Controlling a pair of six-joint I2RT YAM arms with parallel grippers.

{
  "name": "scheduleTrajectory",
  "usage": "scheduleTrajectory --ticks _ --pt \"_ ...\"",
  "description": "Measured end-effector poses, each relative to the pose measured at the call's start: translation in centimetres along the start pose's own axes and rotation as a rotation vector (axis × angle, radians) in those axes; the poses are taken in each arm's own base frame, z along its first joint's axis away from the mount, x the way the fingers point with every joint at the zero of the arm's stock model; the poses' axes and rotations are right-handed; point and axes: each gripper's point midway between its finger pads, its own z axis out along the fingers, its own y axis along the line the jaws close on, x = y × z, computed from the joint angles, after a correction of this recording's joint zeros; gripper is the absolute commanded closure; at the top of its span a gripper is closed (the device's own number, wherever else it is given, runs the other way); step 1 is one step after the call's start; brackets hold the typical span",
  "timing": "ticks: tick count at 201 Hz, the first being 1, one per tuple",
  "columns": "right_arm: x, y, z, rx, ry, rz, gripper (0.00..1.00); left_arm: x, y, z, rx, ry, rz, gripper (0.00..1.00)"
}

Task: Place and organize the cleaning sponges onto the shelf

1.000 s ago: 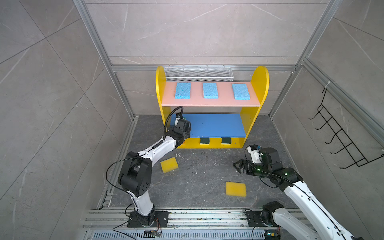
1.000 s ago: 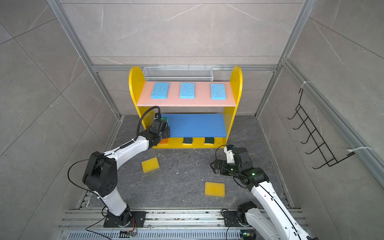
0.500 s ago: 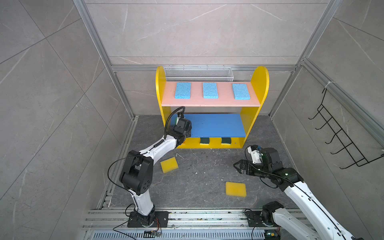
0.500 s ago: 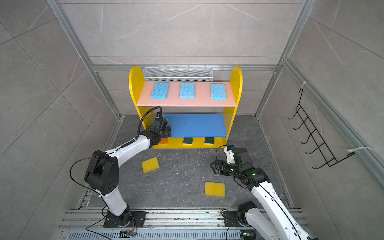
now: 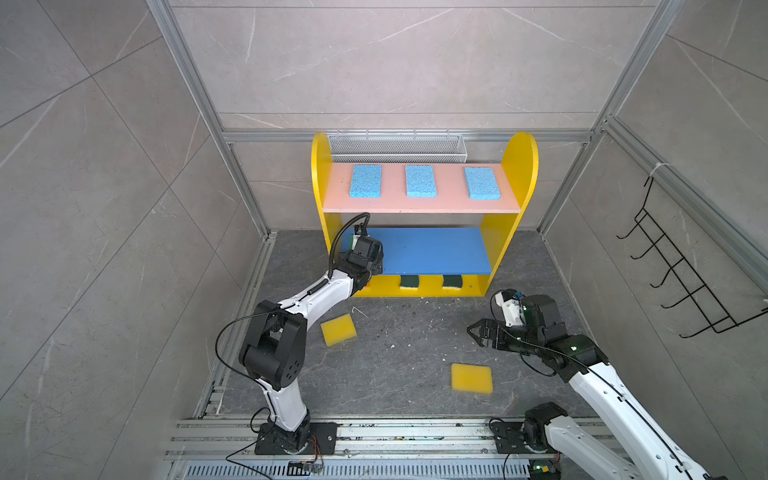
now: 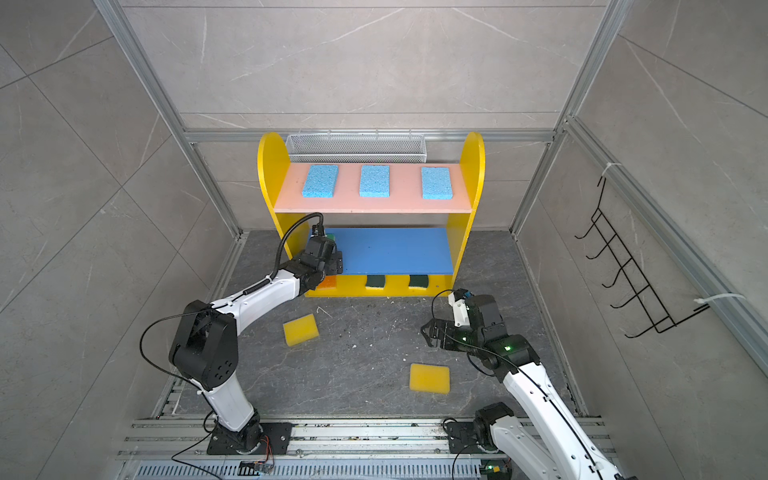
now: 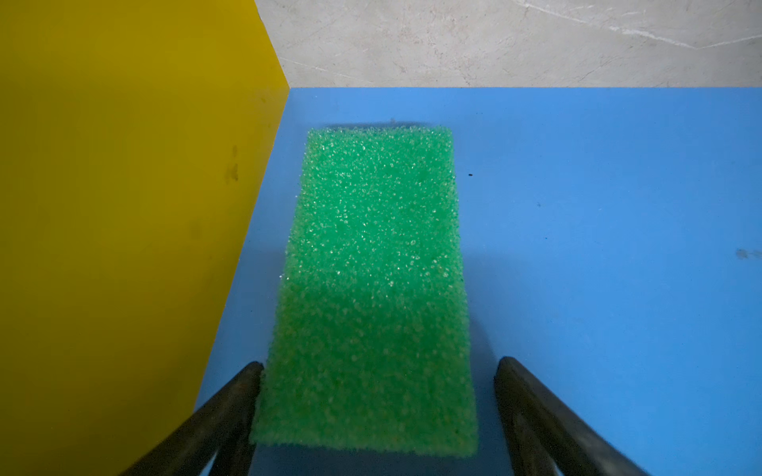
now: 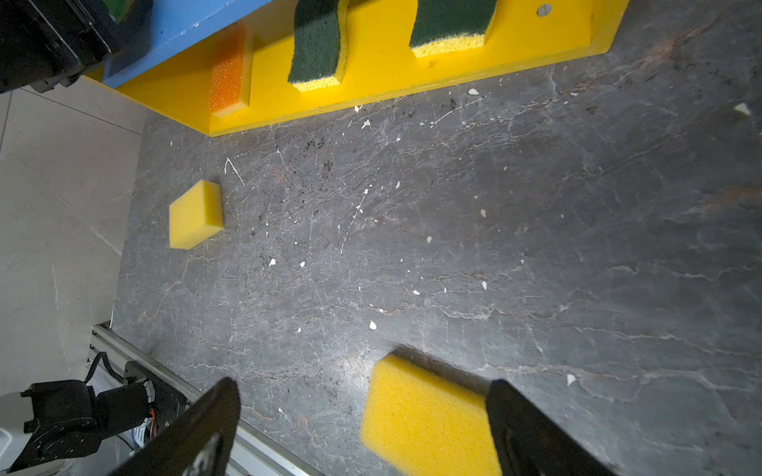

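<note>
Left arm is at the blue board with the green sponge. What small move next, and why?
Probably draw the left gripper straight back: the bright green rectangular foam sponge lies flat on the blue middle board, jaws open around it, seemingly released.

We see three blue sponges (image 5: pixel 420 181) atop the shelf (image 5: pixel 519 166), a green sponge (image 7: pixel 371 288) apparently flat mid-board, and two yellow sponges (image 5: pixel 338 329) on the worktop (image 5: pixel 407 345).
</note>
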Motion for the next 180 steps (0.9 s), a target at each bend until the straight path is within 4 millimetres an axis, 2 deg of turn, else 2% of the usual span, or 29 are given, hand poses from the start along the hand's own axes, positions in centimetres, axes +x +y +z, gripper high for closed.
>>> scheduleTrajectory --ticks 33,66,111,133,151,180 --pt "0.0 0.0 0.0 0.0 0.0 0.0 0.05 0.4 0.1 -0.7 0.004 0.002 0.004 0.08" --pt "0.0 0.0 0.0 -0.001 -0.001 0.0 0.05 1.7 0.1 -3.1 0.023 0.011 0.028 0.08" --pt "-0.1 0.1 -0.2 -0.003 -0.007 -0.002 0.05 2.1 -0.8 -9.6 0.079 -0.037 0.077 0.07" --pt "-0.1 0.1 -0.3 -0.004 -0.015 -0.004 0.05 2.5 -0.4 -13.2 0.101 -0.059 0.09 0.07" --pt "-0.2 0.1 -0.4 -0.001 -0.023 -0.006 0.05 2.9 0.8 -15.7 0.117 -0.069 0.073 0.08" --pt "-0.2 0.0 -0.6 0.006 -0.031 -0.004 0.05 4.7 4.1 -18.1 0.096 -0.055 0.034 0.08"
